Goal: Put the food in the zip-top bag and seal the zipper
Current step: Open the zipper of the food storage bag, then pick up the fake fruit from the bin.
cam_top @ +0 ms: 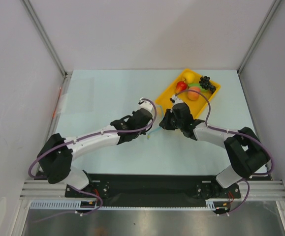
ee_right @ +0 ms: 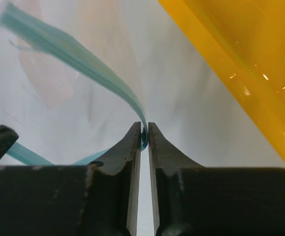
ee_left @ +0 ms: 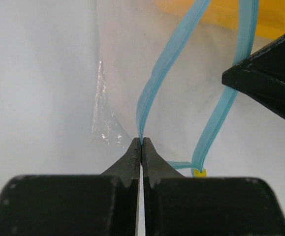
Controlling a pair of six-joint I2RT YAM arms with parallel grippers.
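The left gripper (ee_left: 142,142) clamps the zipper (ee_left: 168,59) at its tips, while the right gripper (ee_right: 144,130) has it between barely parted jaws, grip unclear.

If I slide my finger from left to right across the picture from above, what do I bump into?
left gripper → right gripper → peach-orange fruit → black grapes

Bright even light, soft shadows, zipper (ee_right: 44,42) blurred near lens, tray (ee_right: 240,49) glints
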